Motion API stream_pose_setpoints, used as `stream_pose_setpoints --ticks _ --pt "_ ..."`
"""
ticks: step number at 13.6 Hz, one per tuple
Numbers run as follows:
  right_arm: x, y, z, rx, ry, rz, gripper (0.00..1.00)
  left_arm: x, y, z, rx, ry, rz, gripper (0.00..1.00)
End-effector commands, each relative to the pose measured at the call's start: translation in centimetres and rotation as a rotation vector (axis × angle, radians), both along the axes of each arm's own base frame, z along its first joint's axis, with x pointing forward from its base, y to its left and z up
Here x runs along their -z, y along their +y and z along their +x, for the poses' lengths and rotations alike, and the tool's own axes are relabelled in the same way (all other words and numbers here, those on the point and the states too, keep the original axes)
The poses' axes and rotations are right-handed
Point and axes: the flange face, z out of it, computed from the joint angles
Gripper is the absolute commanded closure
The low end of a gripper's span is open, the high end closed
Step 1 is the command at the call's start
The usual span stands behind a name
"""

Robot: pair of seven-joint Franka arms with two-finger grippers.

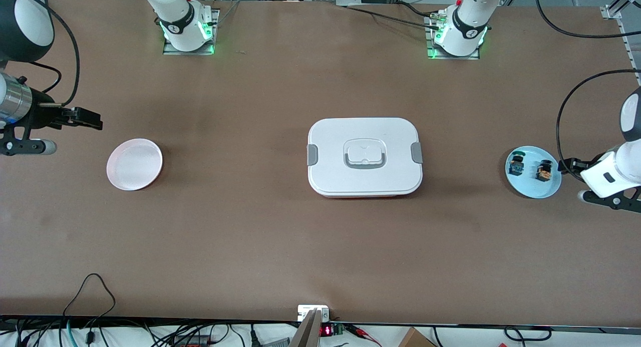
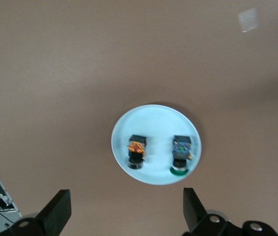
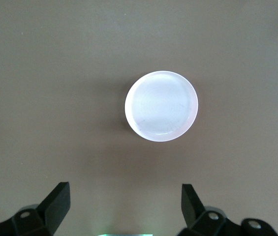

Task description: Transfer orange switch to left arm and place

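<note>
Surface: brown board, bare along the edge nearest the front camera.

Box: white lidded container with grey side clips and a recessed handle, set mid-surface, directly between the two plates. Judged to stand there as the obstacle, since a straight carry from plate to plate would cross it.

Pale blue plate: toward the left arm's end of the surface, well apart from the box. Holds two small switches side by side, not touching.

Orange switch: lies on the pale blue plate, on the half toward the left arm's end. Orange parts show on its body in the left wrist view. Already handed to the left arm and placed.

Blue-green switch: its neighbour on the same plate, on the half toward the box. Judged a decoy to be left alone.

White plate: toward the right arm's end of the surface, nothing on it. Judged the plate the orange switch came from.

Left tool: fingers spread wide apart, holding nothing, hanging over the surface just beside the pale blue plate at the orange switch's side. Judged to be drawing away, having placed the switch.

Right tool: fingers spread wide apart, holding nothing, over the surface near the white plate. This arm draws back, judged to have handed the switch over.
</note>
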Motion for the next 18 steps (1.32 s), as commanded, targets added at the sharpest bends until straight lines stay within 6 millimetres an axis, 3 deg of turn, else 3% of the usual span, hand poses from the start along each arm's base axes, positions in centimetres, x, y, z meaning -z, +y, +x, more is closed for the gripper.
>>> stream_pose_setpoints --ticks 1,2,4,7,9,11,13,15,18 --pt "-2.0 0.2 0.1 0.002 -0.039 -0.01 0.0 -5.2 -3.7 0.0 0.03 0.003 -0.052 0.0" --pt "-3.4 0.4 0.2 0.004 -0.063 -0.011 0.0 -6.6 -5.1 -0.2 0.05 -0.002 -0.059 0.0" --pt "-3.9 0.0 0.2 0.006 -0.073 -0.008 0.0 -9.3 -7.6 -0.7 0.086 -0.014 -0.064 0.0" --pt "-7.3 0.7 -1.4 -0.007 -0.12 -0.008 0.0 -13.5 -15.4 -2.8 0.128 -0.05 -0.042 0.0" --pt "-7.6 0.6 -1.5 -0.006 -0.126 -0.007 0.0 -15.5 -17.6 -4.4 0.081 -0.043 -0.081 0.0" --pt "-8.4 0.4 -2.2 0.008 -0.125 0.002 0.0 -17.4 -17.9 -5.9 0.015 -0.031 -0.115 0.0" --pt "-8.8 0.9 -2.4 0.008 -0.14 0.025 0.0 -18.8 -15.0 -7.3 -0.093 -0.024 -0.177 0.0" --pt "-7.9 0.5 -3.0 0.014 -0.136 0.028 0.0 -17.6 -12.2 -7.9 -0.172 0.007 -0.21 0.0" --pt "-6.9 0.6 -5.2 0.011 -0.172 0.026 0.0 -15.6 -11.0 -8.4 -0.205 -0.003 -0.203 0.0"
